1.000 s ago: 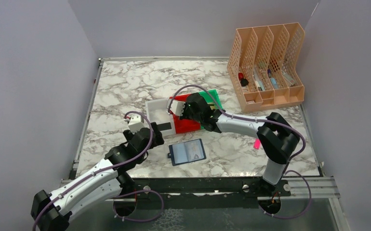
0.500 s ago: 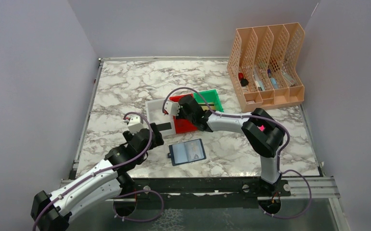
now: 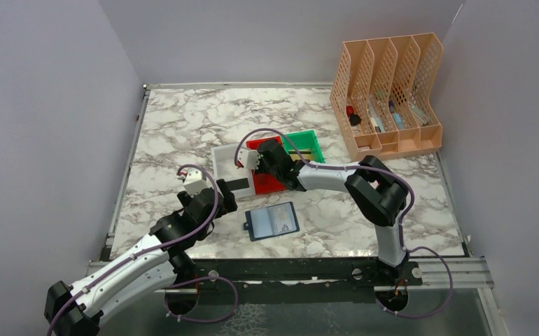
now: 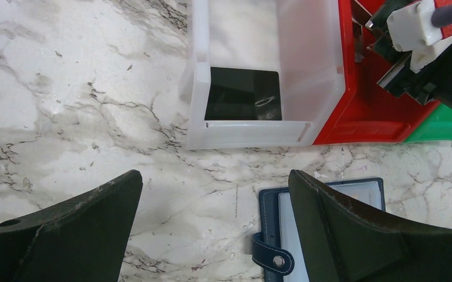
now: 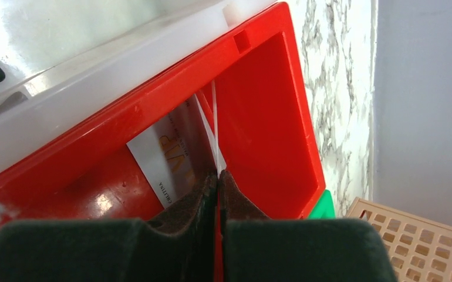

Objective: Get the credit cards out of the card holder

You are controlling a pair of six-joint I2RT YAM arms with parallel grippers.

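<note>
Your two arms match: the left arm (image 3: 123, 269) and the right arm (image 3: 328, 176) each wear glossy white shells between bulky black joints. A purple cable (image 3: 263, 130) loops along each one. A white camera block (image 3: 195, 179) caps the wrist. The fingers (image 4: 353, 229) are thick matte-black wedges, scuffed pale along their edges.

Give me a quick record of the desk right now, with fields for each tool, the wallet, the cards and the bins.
left tool: open, holding nothing, hovering over the table between the white bin and the wallet
right tool: down inside the red bin, shut on the edge of a white card
wallet: lying open and flat in front of the bins; cards inside cannot be told
black card: lying in the white bin
bins: white bin, red bin and green bin side by side
</note>
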